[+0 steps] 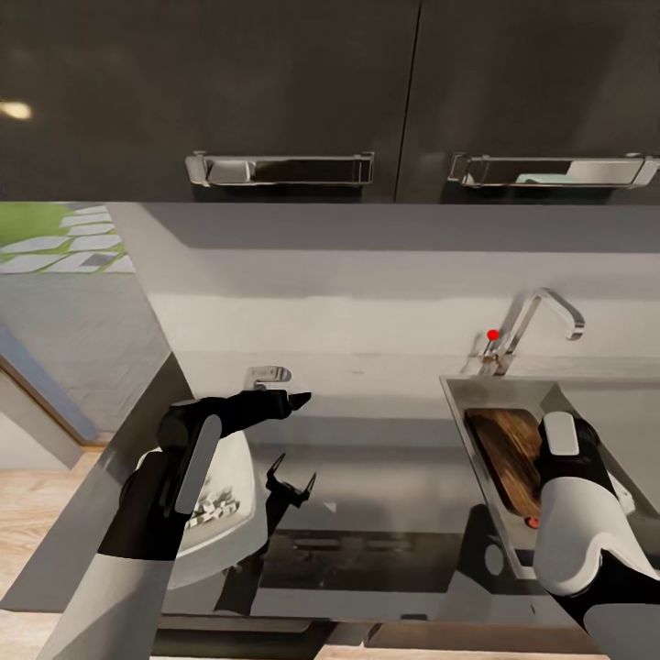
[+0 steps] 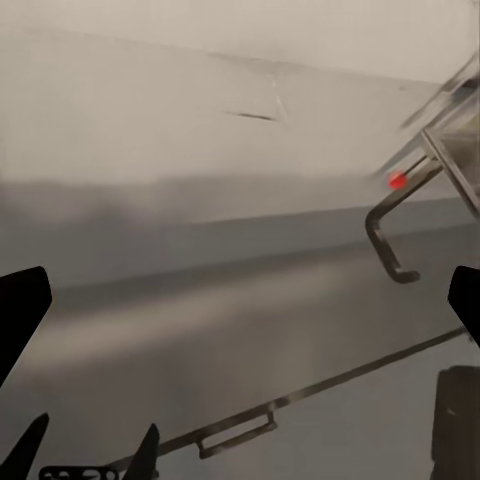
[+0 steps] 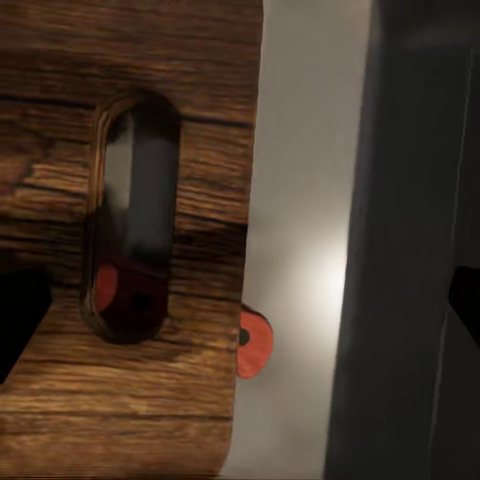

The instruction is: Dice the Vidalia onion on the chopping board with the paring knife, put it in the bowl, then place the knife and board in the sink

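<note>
Head view: one chopping board lies in the sink, one red paring knife handle end poking out from beneath its slotted end. One white bowl holds diced onion near the countertop's left end. Left gripper spread, empty; right gripper's fingers apart, empty.

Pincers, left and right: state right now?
Left pincer: open, holding nothing, above the countertop.
Right pincer: fingertips spread at the frame edges, open, nothing held, over the chopping board in the sink.
</note>
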Motion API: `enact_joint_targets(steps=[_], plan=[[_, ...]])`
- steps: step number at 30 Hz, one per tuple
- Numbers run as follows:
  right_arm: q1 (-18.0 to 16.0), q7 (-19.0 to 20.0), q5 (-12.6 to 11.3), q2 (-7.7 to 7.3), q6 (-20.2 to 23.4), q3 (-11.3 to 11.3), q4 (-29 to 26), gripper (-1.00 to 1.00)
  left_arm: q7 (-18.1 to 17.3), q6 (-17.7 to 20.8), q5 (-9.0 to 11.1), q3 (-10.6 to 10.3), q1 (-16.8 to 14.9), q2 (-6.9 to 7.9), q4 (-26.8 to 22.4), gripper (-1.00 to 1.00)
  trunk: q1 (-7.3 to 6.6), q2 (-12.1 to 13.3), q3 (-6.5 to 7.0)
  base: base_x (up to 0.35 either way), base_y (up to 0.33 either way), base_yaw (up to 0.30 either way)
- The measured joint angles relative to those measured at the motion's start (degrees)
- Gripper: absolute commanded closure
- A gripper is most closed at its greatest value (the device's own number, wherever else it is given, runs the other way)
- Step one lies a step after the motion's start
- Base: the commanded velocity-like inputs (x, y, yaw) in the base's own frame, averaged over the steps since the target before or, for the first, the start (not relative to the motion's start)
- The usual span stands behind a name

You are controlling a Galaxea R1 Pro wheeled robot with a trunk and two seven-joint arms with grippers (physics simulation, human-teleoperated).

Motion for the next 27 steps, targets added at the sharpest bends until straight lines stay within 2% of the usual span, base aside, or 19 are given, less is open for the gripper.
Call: enact_joint_targets(steps=[6, 13, 17, 20, 27], plan=[[0.00, 0.01, -0.02, 0.05, 0.31, 2.69, 0.00, -1.00, 0.00, 0.00, 0.00, -0.02, 0.00, 0.00, 0.01, -1.00, 0.00, 0.00, 0.35, 0.000, 0.000, 0.000], [0.00, 0.01, -0.04, 0.36, 0.70, 7.68, 0.00, -1.00, 0.00, -0.02, 0.00, -0.04, 0.00, 0.00, 0.01, -1.00, 0.00, 0.00, 0.68, 0.000, 0.000, 0.000], [0.00, 0.07, -0.04, 0.44, 3.54, 9.74, -0.15, -1.00, 0.00, -0.01, 0.00, -0.05, 0.00, 0.00, 0.00, -1.00, 0.00, 0.00, 0.83, 0.000, 0.000, 0.000], [-0.01, 0.70, -0.03, 0.47, 7.55, 10.63, -1.11, -1.00, 0.00, -0.02, 0.00, -0.06, 0.00, 0.00, 0.01, -1.00, 0.00, 0.00, 0.95, 0.000, 0.000, 0.000], [-0.05, 3.17, 0.05, 0.47, 12.36, 10.98, -2.15, -1.00, 0.00, -0.02, 0.00, -0.07, 0.00, 0.00, 0.01, -1.00, 0.00, 0.00, 1.28, 0.000, 0.000, 0.000]])
